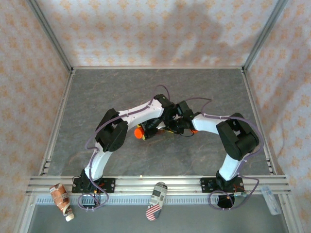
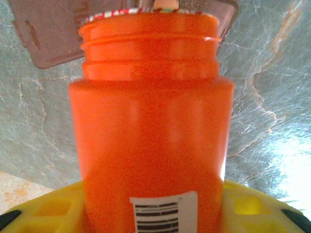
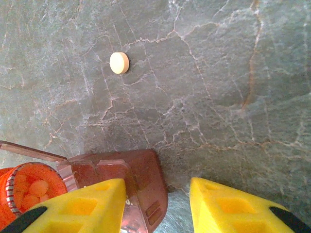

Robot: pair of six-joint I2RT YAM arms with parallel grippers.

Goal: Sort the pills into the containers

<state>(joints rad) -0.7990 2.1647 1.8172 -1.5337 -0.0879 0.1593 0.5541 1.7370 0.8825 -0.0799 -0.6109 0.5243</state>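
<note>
Top external: the two arms fold inward over the grey table (image 1: 204,87) and meet at its middle. The left gripper (image 1: 147,130) is clamped on an orange bottle (image 1: 139,131) that lies on its side, and the right gripper (image 1: 171,127) sits just beside it, nose to nose. The dark tangle of wrists hides what lies between them.

Left wrist: the orange bottle runs straight out from the gripper, seated between its yellow fingers (image 2: 43,208), barcode label (image 2: 163,213) up and its uncapped threaded neck pointing away. Just beyond the mouth lies the red-brown container (image 2: 48,34), and one pale pill (image 2: 165,5) shows at the bottle's rim.

Right wrist: the right gripper is part open, and its two yellow fingers (image 3: 87,204) show a gap between them. The container's near corner lies in that gap, tucked under the left-hand finger; whether the fingers pinch it cannot be told. Off the left-hand finger, the bottle's open mouth shows pills (image 3: 34,187) heaped inside. A loose pill (image 3: 119,62) lies on the bare table well ahead of the fingertips, a little to their left, apart from the container.
</note>
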